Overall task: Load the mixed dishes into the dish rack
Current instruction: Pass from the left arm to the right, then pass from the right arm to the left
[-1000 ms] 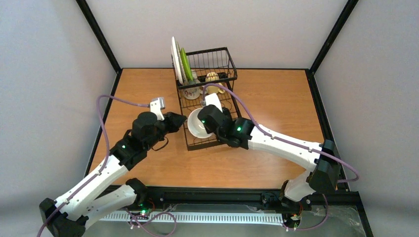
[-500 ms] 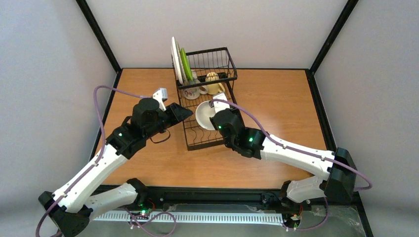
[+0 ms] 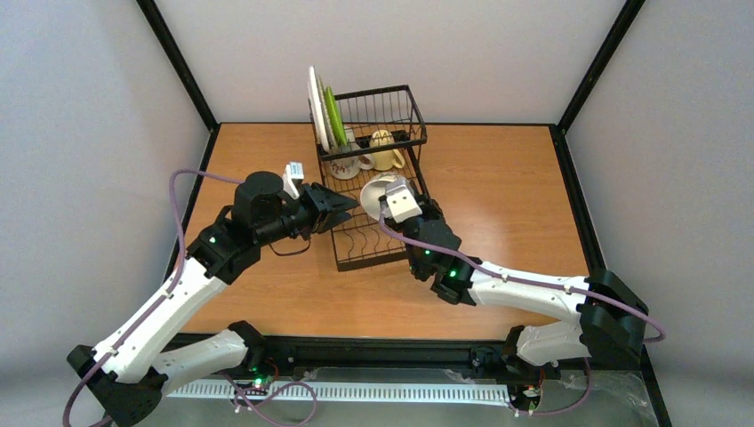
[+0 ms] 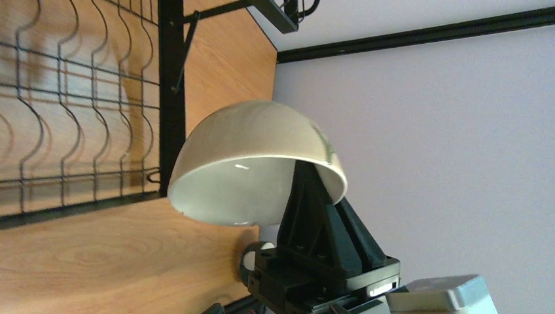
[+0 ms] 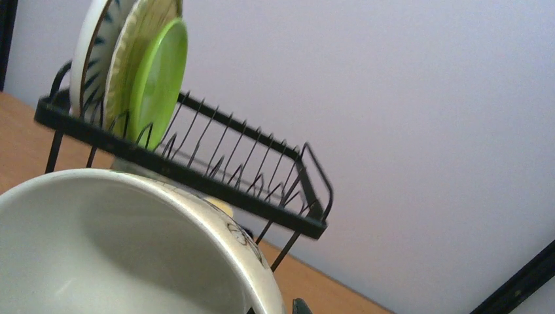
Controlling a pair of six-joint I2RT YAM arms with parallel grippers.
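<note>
At the left, the left hand (image 3: 345, 206) hangs over the left edge of the dish rack's (image 3: 378, 111) flat tray. Its fingers appear to stand apart and they hold nothing.

Behind it, at the left end of the tall basket part, three plates stand on edge side by side: the striped plate (image 3: 314, 102), the scalloped pale yellow plate (image 5: 131, 46) and the lime-green plate (image 3: 332, 116). Just right of them, where the basket meets the tray, are two mugs (image 3: 345, 165).

Further right, the pale bowl (image 3: 377, 190) is in the air above the far half of the tray, tilted on its side. The right hand (image 3: 389, 197) is clamped on its rim, one finger inside and one outside.

The bowl looks like glazed ceramic, so I judge it stiff, smooth and rather slippery, not heavy, but easy to chip against the wires. A pinch on one point of the rim lets it swing. If the left hand must help, the free rim opposite the right fingers seems the best place to take it, again one finger in and one out. It should probably be set down slowly between the tray wires.
</note>
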